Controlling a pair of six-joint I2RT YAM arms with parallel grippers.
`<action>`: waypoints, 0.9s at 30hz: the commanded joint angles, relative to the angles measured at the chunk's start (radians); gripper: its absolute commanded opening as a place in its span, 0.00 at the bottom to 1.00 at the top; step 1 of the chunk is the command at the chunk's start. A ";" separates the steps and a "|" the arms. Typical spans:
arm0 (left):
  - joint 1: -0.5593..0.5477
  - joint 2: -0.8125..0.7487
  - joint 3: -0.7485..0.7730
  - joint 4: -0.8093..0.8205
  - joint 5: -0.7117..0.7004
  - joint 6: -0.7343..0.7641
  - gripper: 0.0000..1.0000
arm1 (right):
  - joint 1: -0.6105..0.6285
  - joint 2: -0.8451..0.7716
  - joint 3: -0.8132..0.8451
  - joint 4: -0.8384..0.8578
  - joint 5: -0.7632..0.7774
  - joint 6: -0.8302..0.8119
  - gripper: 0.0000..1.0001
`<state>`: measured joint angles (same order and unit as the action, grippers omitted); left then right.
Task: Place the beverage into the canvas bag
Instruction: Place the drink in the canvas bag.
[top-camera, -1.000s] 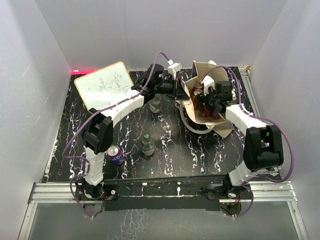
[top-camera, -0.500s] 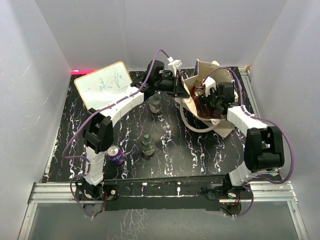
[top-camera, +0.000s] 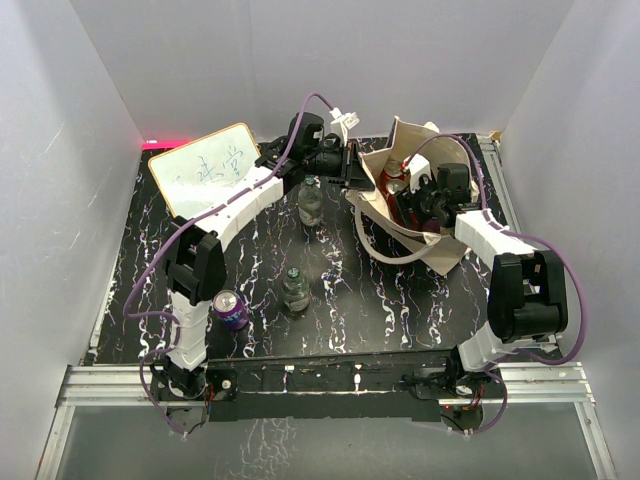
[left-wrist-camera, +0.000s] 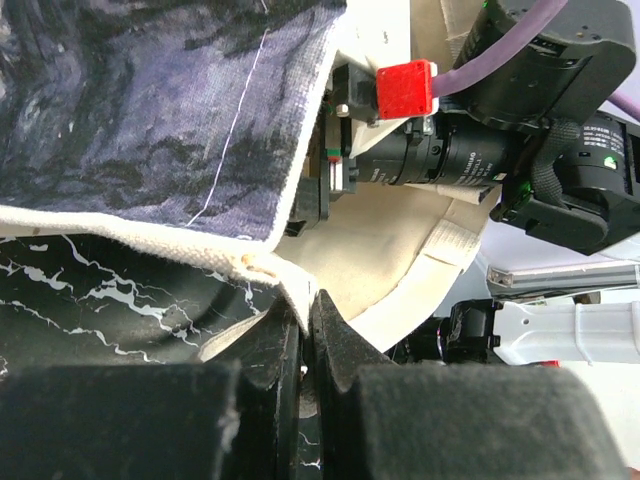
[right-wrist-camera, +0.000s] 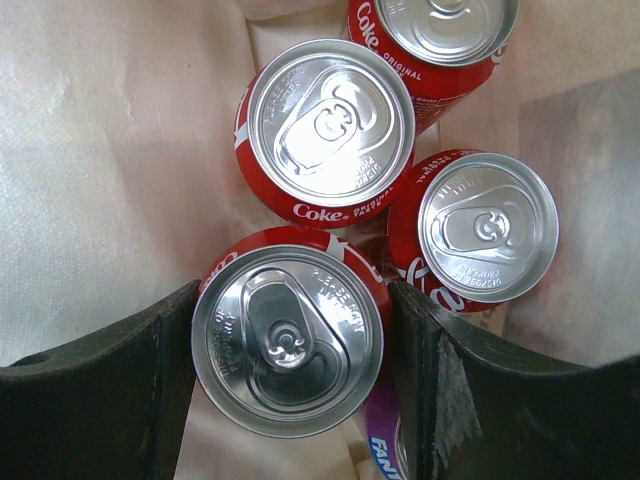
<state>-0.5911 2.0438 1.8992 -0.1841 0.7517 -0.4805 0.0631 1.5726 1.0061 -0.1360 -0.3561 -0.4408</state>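
L gripper (left-wrist-camera: 305, 327) pinching canvas bag (left-wrist-camera: 380, 250), R gripper (right-wrist-camera: 290, 350) clamping can (right-wrist-camera: 288, 335)

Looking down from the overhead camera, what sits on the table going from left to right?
From left: purple can → nearer bottle → canvas bag. The whiteboard and farther bottle overlap these, so I skip them.

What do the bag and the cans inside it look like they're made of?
Canvas bag: woven beige cloth, matte, with a stitched hem along the edge. Its dark panel looks printed on the same weave.
Coke cans: metal, probably aluminium, with brushed silver tops, pull tabs and glossy red sides.
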 joint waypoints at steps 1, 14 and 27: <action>0.041 -0.070 0.137 0.100 0.154 -0.038 0.00 | -0.039 0.051 0.044 0.025 0.055 -0.066 0.08; 0.067 -0.081 0.155 0.097 0.149 -0.068 0.00 | -0.054 0.076 0.059 -0.018 0.033 -0.063 0.08; 0.072 -0.064 0.242 0.099 0.133 -0.086 0.00 | -0.058 0.077 0.033 -0.034 0.042 -0.080 0.08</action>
<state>-0.5652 2.0876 2.0190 -0.2283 0.7738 -0.5266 0.0383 1.6150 1.0527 -0.1856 -0.3965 -0.4732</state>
